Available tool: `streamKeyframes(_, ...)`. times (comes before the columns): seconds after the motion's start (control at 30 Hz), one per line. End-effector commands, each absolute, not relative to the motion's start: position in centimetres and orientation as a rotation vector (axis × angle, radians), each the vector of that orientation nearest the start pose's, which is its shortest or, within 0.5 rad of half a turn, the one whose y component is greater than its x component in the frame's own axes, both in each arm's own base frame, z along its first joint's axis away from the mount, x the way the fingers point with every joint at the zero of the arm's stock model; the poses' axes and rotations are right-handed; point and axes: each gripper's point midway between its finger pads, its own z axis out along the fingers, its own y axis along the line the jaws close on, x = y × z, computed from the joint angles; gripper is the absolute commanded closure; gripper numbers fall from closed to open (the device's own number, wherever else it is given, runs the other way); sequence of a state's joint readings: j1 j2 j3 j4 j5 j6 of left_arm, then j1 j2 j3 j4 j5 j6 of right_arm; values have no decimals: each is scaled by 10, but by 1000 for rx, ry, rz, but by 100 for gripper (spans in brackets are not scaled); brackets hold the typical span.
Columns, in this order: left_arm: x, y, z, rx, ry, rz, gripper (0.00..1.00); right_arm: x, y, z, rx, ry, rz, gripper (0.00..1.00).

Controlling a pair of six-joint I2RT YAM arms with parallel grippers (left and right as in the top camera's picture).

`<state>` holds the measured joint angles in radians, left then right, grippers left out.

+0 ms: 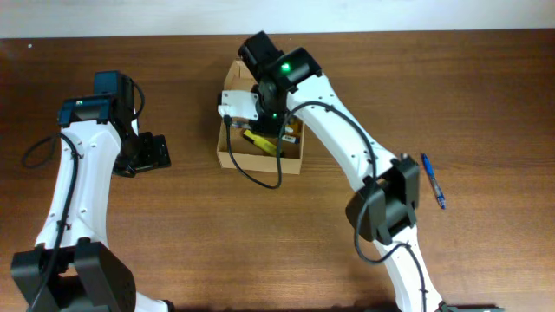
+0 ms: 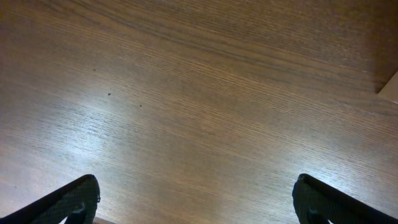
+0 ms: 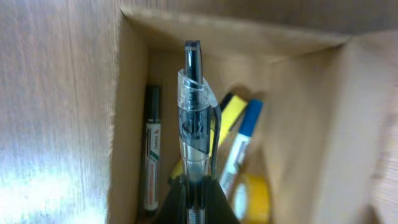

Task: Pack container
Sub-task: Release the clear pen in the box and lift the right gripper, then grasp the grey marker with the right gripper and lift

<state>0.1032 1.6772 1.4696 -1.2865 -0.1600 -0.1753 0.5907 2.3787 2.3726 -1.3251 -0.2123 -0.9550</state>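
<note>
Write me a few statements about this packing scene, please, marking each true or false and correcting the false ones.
1. The right gripper holds a clear pen above the open container. True.
2. The left gripper is clamped on a marker. False: it is open with nothing between its fingers, over bare table.
3. A blue pen lies on the table outside the container. True.
4. The container has nothing inside. False: a black marker and a yellow highlighter, among other items, already lie in it.
</note>
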Motion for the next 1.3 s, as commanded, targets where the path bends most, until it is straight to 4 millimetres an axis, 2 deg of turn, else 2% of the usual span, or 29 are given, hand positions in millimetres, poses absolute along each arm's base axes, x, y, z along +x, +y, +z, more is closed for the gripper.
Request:
streamKeyframes(0.0,313,60,142,-419,3022,231,0,403,317,88,-2061,2064,288,96)
streamKeyframes(0.2,313,60,142,-419,3022,231,0,405,318,60,-2035,2146,310,96)
streamKeyframes(0.3,313,60,142,-419,3021,231,0,405,318,52,-2027,2171,315,96)
streamKeyframes(0.37,313,60,142,-419,3021,231,0,405,318,52,-1999,2197,315,69)
streamKeyframes(0.43,313,60,142,-419,3022,231,0,408,316,56,-1976,2213,292,48)
streamKeyframes(0.47,313,60,142,-419,3021,231,0,410,314,59,-1965,2220,263,42)
streamKeyframes(0.5,313,60,142,-419,3021,231,0,412,312,64,-1946,2229,234,41)
streamKeyframes(0.6,313,60,142,-419,3022,231,0,422,308,87,-1852,2248,151,34)
streamKeyframes(0.7,313,60,142,-419,3022,231,0,425,305,127,-1762,2221,108,34)
streamKeyframes(0.8,313,60,142,-419,3022,231,0,426,296,177,-1674,2168,49,34)
streamKeyframes(0.87,313,60,142,-419,3022,231,0,427,285,219,-1580,2132,15,34)
streamKeyframes(0.97,313,60,142,-419,3022,231,0,427,256,281,-1405,2087,-21,37)
streamKeyframes(1.07,313,60,142,-419,3022,231,0,427,203,324,-1239,2073,-102,37)
streamKeyframes(1.17,313,60,142,-419,3021,231,0,428,142,343,-1049,2102,-158,37)
streamKeyframes(1.27,313,60,142,-419,3021,231,0,429,76,341,-781,2182,-184,37)
